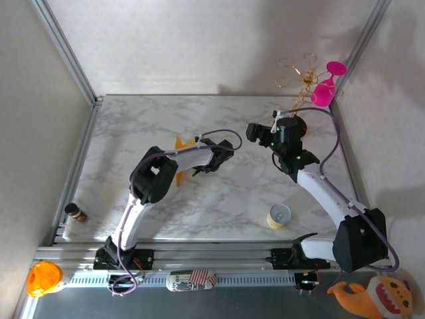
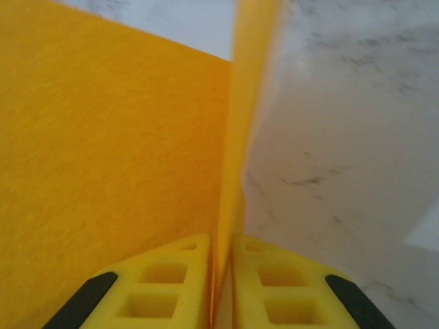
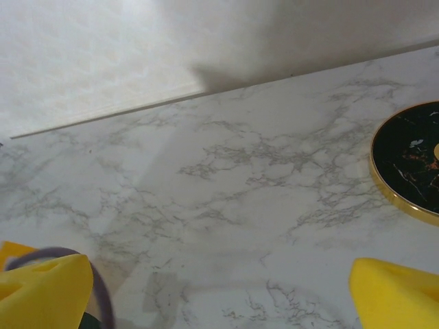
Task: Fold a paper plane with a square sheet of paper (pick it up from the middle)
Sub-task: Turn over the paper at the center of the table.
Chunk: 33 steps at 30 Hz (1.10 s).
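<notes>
We find the left tool (image 2: 221, 247) pinching an upright fold of the square sheet of paper (image 2: 103, 151), well left of the paper cup (image 1: 279, 216) and farther back on the bench (image 1: 226, 206). From above, its arm hides most of the sheet. Behind the cup, the right tool (image 3: 219, 301) hangs spread over bare bench. A black gold-rimmed disc (image 3: 411, 161), cut off at the edge, lies farther behind the cup.

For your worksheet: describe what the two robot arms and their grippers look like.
The left arm and right arm have white links, black joint housings and purple cables looping alongside. The left gripper and right gripper have yellow fingers; the left's show square recesses and black side strips.
</notes>
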Available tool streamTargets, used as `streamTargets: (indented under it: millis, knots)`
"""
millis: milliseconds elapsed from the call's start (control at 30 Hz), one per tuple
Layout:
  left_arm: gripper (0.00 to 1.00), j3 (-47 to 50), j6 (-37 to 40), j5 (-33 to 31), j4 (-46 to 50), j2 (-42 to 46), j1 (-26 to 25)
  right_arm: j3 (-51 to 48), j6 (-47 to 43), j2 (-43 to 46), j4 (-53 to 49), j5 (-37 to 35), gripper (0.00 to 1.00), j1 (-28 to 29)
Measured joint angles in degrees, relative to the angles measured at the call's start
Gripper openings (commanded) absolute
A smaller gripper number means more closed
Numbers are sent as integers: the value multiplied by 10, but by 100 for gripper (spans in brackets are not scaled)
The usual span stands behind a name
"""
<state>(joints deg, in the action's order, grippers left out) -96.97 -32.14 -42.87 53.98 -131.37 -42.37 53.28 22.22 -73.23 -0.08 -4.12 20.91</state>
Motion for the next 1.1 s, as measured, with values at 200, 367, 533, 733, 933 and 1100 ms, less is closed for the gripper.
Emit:
streamTargets:
  millis: [200, 367, 533, 733, 933, 1100]
  knots:
    - [19, -2, -23, 29, -6, -16, -11, -12, 25, -1, 3, 20, 94, -5]
    - [29, -3, -31, 36, -4, -13, -10, -12, 43, -6, 3, 30, 93, -8]
    - [39, -3, -41, 87, -33, 5, -14, -12, 59, -14, 3, 39, 93, -10]
    - [42, 7, -60, 223, -134, 52, -40, -12, 77, -18, 2, 42, 93, -21]
    - [42, 106, -88, 354, -251, 157, -51, -12, 92, -26, 3, 49, 94, -35]
    - [32, 216, -117, 376, -311, 255, -24, -12, 100, -44, 6, 78, 93, -39]
